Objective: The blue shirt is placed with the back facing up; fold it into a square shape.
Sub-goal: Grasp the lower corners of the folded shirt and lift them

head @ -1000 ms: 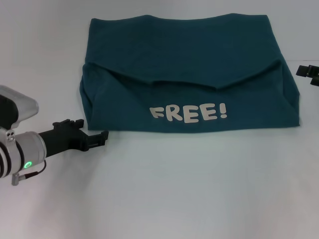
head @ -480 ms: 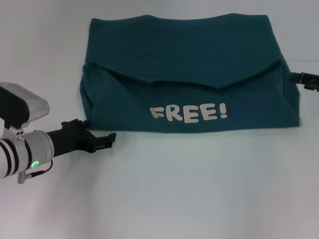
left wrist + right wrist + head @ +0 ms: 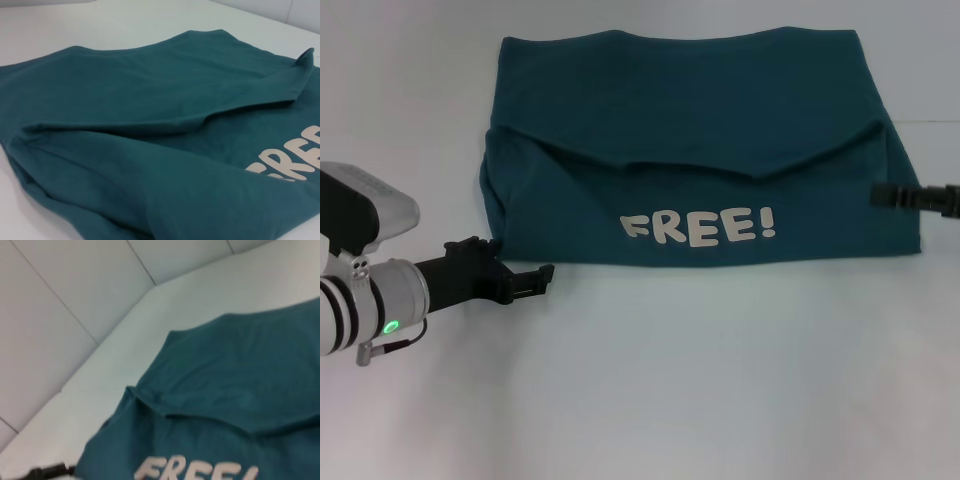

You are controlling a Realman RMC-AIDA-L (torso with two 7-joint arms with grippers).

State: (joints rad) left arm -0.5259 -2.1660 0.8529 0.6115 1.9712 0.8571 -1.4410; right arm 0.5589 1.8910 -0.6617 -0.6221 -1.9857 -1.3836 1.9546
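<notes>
The blue shirt [image 3: 700, 160] lies flat on the white table [image 3: 720, 380], far part folded down above "FREE!". Just ahead of the left gripper [image 3: 535, 280] sits its near-left corner; the right gripper [image 3: 882, 195] overlaps the right side edge. The left one is open; whether the right one is, I cannot tell. Pinch both layers evenly at each side.

Left wrist view: the shirt fold [image 3: 150, 125] is close. Right wrist view: the shirt [image 3: 240, 380]. No containers.

Shirt [image 3: 700, 150] between end effectors, seemingly untouched.

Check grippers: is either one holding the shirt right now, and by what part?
Nothing is visibly held. The left gripper sits on the table just off the shirt's near left corner. The right gripper is over its right edge; it pinches no fabric.
</notes>
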